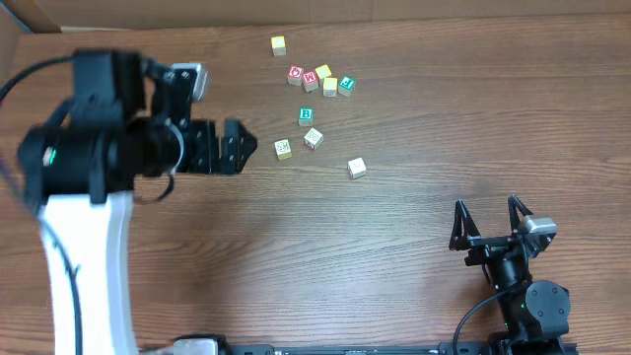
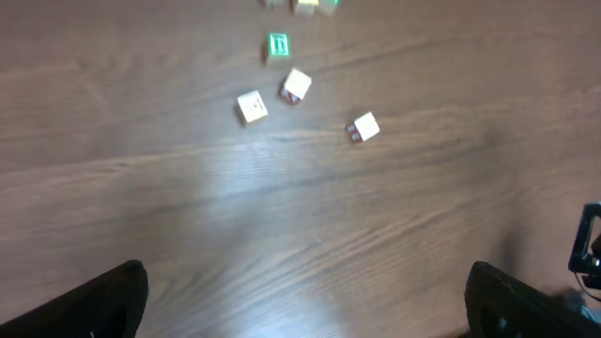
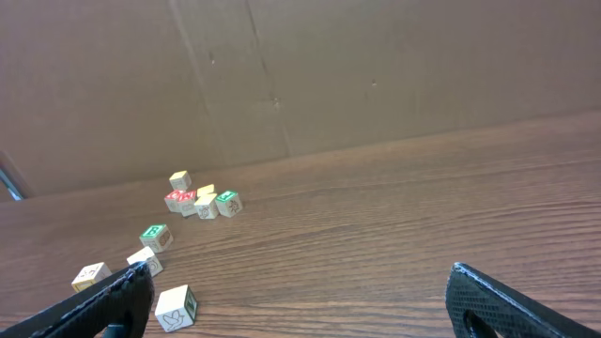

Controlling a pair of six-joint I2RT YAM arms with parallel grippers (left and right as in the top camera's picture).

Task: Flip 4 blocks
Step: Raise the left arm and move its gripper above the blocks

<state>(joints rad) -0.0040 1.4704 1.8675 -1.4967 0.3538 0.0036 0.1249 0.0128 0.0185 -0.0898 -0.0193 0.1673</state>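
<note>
Four small cream blocks lie loose at mid table: one with a green B face (image 1: 307, 115), one with red marks (image 1: 314, 139), a pale one (image 1: 283, 148) and another pale one (image 1: 357, 168). My left gripper (image 1: 252, 147) is open and hovers just left of the pale block, holding nothing. From the left wrist, the B block (image 2: 278, 45) and the three cream blocks (image 2: 296, 86) (image 2: 251, 107) (image 2: 363, 127) lie far ahead of the left gripper (image 2: 305, 314). My right gripper (image 1: 488, 209) stands open near the front right, empty. In its view the nearest block (image 3: 176, 307) carries a bird drawing.
A cluster of other cubes sits further back: red O (image 1: 295, 74), W (image 1: 310, 78), yellow ones (image 1: 326, 79), a green-faced one (image 1: 346, 85) and a lone yellow cube (image 1: 279, 44). A cardboard wall (image 3: 376, 66) runs along the table's far edge.
</note>
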